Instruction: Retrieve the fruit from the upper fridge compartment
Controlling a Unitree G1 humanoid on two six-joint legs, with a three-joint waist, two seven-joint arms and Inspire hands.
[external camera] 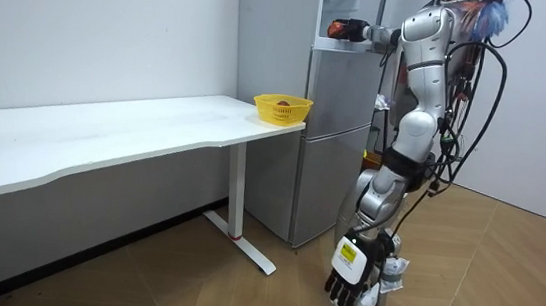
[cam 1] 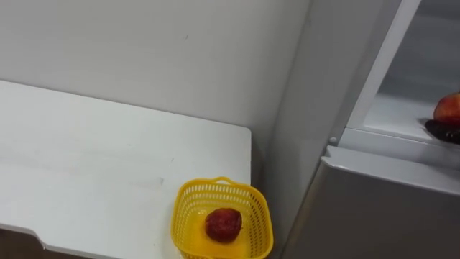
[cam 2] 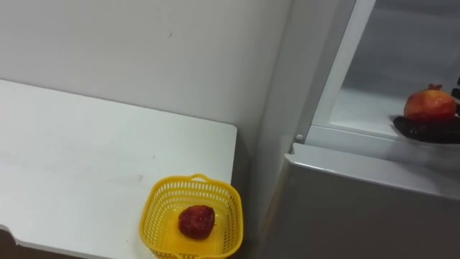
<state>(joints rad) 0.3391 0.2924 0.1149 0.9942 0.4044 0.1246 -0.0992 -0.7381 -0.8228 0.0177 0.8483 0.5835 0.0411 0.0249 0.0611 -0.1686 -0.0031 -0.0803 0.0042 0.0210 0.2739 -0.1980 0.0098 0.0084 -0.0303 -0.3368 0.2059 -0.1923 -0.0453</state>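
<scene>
Reaching for the red fruit (cam 2: 430,105) inside the upper fridge (cam 2: 363,104) with my right hand (cam 2: 433,132).
Its dark fingers (cam 2: 408,129) are open around the roundish fruit, which sits on the shelf, crown up. The yellow basket (cam 2: 152,219) lies well down-left of them, so I judge this hand has yet to grasp the fruit. My left hand (external camera: 352,269) hangs relaxed.

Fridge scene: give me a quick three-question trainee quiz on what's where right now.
1. True or false: the basket is empty.
2. Which hand reaches for a fruit inside the fridge? A) left B) right
3. Fill in: the basket stands on the ____.
Key:
1. False; a second fruit lies in it.
2. B; the right hand reaches for it, and the left hand hangs open.
3. table.
</scene>
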